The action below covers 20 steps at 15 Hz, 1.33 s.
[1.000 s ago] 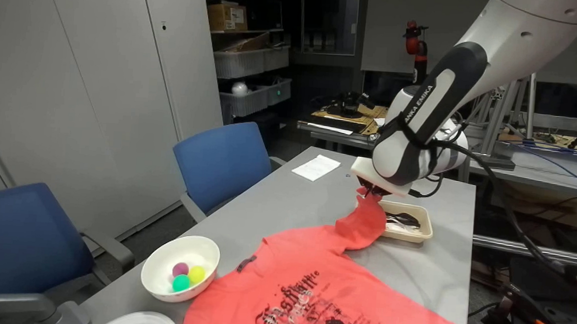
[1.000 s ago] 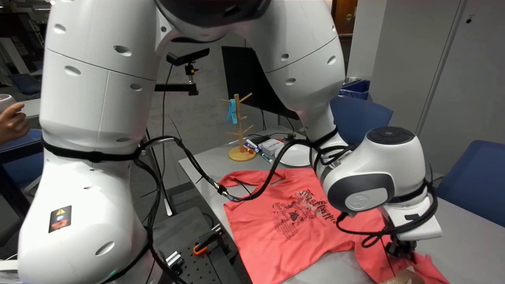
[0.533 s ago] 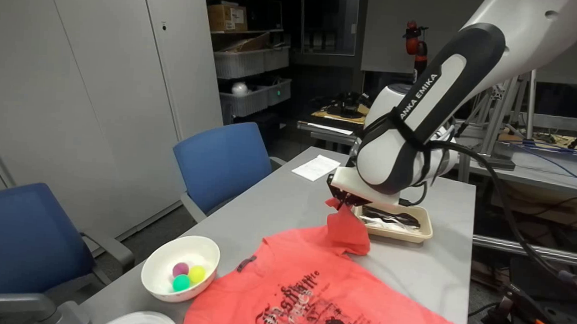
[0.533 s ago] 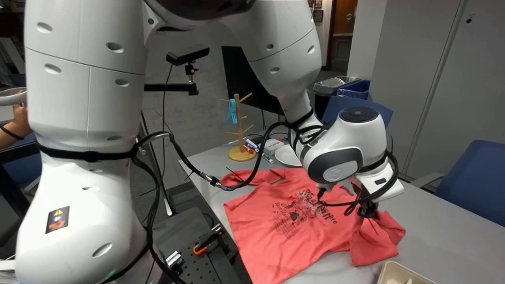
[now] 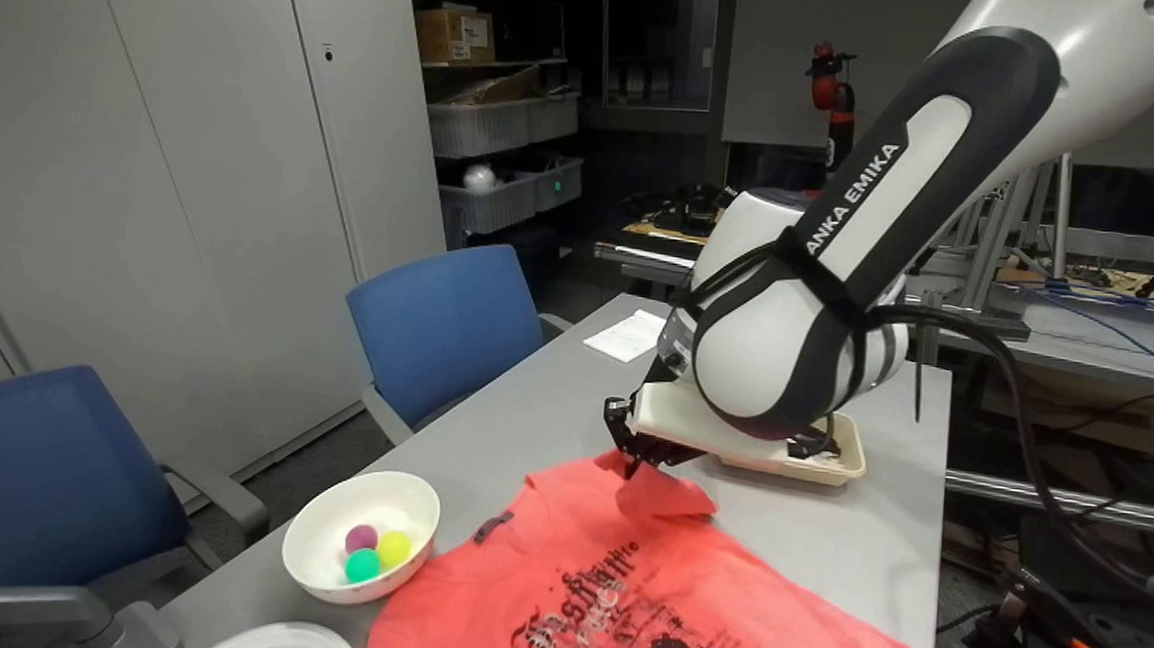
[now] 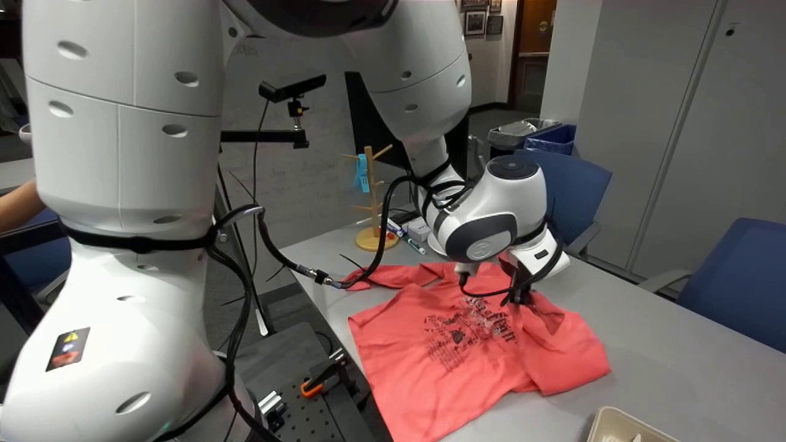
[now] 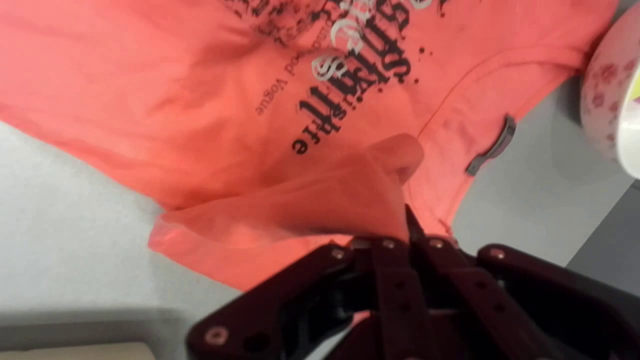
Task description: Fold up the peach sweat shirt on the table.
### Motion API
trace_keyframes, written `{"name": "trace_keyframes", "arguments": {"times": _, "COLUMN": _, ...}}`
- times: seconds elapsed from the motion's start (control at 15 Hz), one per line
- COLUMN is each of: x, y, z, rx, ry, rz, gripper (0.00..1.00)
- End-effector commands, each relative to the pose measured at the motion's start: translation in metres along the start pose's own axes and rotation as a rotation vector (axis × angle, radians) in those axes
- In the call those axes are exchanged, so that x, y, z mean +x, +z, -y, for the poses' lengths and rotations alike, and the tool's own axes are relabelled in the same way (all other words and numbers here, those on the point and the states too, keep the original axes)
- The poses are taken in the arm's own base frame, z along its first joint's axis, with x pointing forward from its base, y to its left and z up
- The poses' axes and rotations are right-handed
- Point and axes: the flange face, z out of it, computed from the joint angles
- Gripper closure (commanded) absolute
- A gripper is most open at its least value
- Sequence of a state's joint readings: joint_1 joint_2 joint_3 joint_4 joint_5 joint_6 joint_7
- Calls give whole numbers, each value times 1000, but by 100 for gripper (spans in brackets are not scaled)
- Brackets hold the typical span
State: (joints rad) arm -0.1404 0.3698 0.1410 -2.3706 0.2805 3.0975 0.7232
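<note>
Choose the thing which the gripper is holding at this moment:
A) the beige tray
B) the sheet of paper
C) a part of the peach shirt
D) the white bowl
C: in the wrist view, a raised fold of the peach shirt runs up to the gripper, whose jaws are shut on it.

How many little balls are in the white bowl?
3, in an exterior view: in the bowl, the purple ball sits behind the green ball, and the yellow ball is right of both there. Others could be hidden behind these.
</note>
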Motion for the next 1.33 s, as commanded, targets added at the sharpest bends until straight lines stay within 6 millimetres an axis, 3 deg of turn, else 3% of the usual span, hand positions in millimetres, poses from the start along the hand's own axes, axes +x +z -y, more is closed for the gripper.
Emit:
{"name": "trace_keyframes", "arguments": {"times": 0.0, "x": -27, "y": -9, "z": 10, "rx": 45, "ry": -58, "rz": 36, "gripper": 99}}
{"name": "trace_keyframes", "arguments": {"times": 0.53, "x": -67, "y": -16, "z": 38, "rx": 118, "ry": -122, "rz": 112, "gripper": 99}}
{"name": "trace_keyframes", "arguments": {"times": 1.13, "x": -70, "y": -12, "z": 38, "rx": 125, "ry": -73, "rz": 189, "gripper": 99}}
{"name": "trace_keyframes", "arguments": {"times": 1.2, "x": -72, "y": -11, "z": 36, "rx": 117, "ry": -72, "rz": 197, "gripper": 71}}
{"name": "trace_keyframes", "arguments": {"times": 1.27, "x": -74, "y": -10, "z": 34, "rx": 114, "ry": -76, "rz": 203, "gripper": 70}}
